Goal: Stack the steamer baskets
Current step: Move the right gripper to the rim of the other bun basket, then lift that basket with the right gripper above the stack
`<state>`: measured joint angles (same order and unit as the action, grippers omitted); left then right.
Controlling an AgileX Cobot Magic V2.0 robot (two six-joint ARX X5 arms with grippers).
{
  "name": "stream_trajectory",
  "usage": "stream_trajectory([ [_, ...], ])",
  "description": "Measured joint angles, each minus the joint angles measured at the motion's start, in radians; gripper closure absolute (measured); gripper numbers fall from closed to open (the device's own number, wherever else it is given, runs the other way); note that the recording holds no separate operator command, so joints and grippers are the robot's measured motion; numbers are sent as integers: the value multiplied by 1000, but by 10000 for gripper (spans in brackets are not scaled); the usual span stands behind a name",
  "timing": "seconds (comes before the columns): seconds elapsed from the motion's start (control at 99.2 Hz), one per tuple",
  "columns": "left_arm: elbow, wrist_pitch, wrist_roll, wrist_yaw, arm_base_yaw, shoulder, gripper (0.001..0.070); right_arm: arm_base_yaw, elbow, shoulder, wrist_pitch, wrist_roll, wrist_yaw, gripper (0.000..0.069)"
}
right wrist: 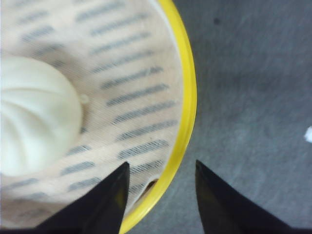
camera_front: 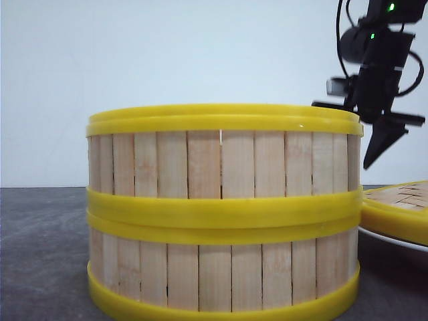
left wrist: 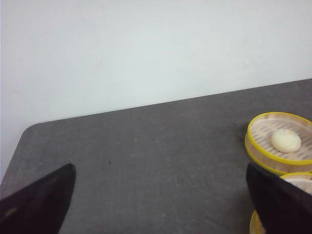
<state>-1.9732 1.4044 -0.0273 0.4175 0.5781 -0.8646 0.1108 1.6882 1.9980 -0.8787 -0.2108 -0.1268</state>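
Note:
Two steamer baskets [camera_front: 224, 214], pale slats with yellow rims, stand stacked close in front of the front camera. In the left wrist view a single steamer basket [left wrist: 273, 153] with a white bun [left wrist: 286, 140] sits farther off, and another yellow-rimmed one [left wrist: 298, 179] shows partly behind a finger. My left gripper [left wrist: 161, 195] is open over bare table. My right gripper [right wrist: 161, 168] [camera_front: 376, 150] is open and straddles the yellow rim [right wrist: 187, 112] of a basket holding a bun [right wrist: 34, 117], one finger inside, one outside.
A flat yellow-rimmed woven lid [camera_front: 401, 204] lies on a white plate [camera_front: 394, 239] at the right edge of the front view. The dark grey table [left wrist: 146, 146] ends at a white wall, with a rounded corner at the far left.

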Motion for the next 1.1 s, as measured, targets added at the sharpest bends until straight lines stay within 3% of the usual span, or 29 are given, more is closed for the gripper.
stream_trajectory([
  [0.393,0,-6,12,13,0,0,17,7,0,35,30,-24,26,521],
  [0.615,3,-40,31,28,0,0,17,12,11,60,28,-49,22,655],
  [0.877,3,-40,35,29,0,-2,17,18,27,69,41,-48,13,659],
  [1.099,3,-32,35,29,0,-2,17,11,257,106,-14,-56,3,659],
])
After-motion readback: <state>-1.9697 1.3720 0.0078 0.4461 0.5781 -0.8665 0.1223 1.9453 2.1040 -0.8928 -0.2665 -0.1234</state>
